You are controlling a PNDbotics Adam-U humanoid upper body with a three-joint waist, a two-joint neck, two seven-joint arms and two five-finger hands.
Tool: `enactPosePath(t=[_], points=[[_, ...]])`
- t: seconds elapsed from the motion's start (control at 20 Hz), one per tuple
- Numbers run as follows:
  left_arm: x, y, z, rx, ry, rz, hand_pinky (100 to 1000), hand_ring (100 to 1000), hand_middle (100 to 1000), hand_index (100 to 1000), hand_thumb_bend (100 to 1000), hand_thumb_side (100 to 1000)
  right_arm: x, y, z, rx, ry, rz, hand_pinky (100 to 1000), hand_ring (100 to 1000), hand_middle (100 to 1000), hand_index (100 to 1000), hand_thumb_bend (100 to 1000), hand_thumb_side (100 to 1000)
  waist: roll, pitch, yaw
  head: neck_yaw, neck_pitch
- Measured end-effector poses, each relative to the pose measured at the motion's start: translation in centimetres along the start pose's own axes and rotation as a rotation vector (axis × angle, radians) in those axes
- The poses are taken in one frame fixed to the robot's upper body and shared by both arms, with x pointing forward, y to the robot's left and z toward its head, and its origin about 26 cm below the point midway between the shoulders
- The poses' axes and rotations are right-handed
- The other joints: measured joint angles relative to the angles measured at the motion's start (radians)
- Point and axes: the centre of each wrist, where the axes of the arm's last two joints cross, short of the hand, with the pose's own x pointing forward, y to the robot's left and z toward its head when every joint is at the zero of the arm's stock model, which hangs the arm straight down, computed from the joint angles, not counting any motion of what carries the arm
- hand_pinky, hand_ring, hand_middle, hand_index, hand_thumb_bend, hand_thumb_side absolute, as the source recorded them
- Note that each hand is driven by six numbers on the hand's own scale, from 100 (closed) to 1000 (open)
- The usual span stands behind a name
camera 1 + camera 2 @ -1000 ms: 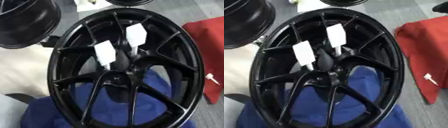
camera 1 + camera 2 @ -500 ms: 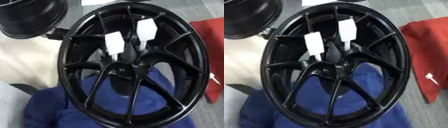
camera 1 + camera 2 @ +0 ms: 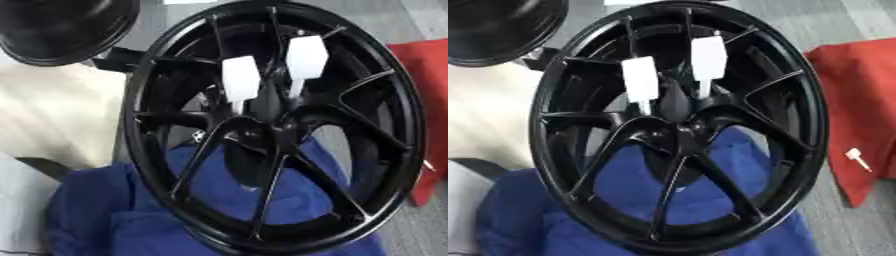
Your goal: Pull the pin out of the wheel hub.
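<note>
Left eye: the black wheel fills the middle, tilted, with two white pins stuck near its hub at 12 o'clock. No robot hand shows.

Right eye: blue cloth at 6, red cloth with a small white piece at 3, another wheel at 10.

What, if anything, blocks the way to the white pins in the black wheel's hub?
Nothing visible does. Two white pins stick out of the wheel hub toward the camera with open space in front of them. Neither robot hand shows in either view, so no approach path can be judged.

Head stereo pair, close above wheel hub
</note>
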Motion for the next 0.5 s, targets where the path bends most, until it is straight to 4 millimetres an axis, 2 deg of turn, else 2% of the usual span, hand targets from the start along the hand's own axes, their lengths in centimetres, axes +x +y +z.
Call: enactPosePath(t=[0.1, 0.15, 0.2, 0.5], points=[[-0.7, -0.1, 0.3, -0.042, 0.017, -0.002, 878, 857, 808, 850, 606, 317, 0.0, 0.0, 0.0, -0.003, 0.002, 0.000, 731, 568, 618, 739, 100, 794, -0.001, -0.005, 0.005, -0.004, 0.000], [-0.9, -0.1, 0.4, -0.055, 0.024, -0.003, 878, 857, 808, 850, 606, 317, 0.0, 0.0, 0.0, -0.004, 0.003, 0.001, 731, 568, 618, 739, 100, 794, -0.002, -0.007, 0.007, -0.005, 0.000], [-1.0, -0.2, 0.5, -0.065, 0.028, -0.006, 874, 856, 810, 856, 606, 372, 0.0, 0.0, 0.0, -0.006, 0.003, 0.001, 731, 568, 618, 739, 100, 794, -0.003, -0.010, 0.009, -0.007, 0.000], [-1.4, -0.1, 0.8, -0.071, 0.037, -0.010, 845, 826, 769, 812, 530, 428, -0.2, -0.1, 0.1, -0.014, 0.006, -0.001, 730, 568, 618, 739, 100, 793, -0.006, -0.024, 0.023, -0.009, 0.008]])
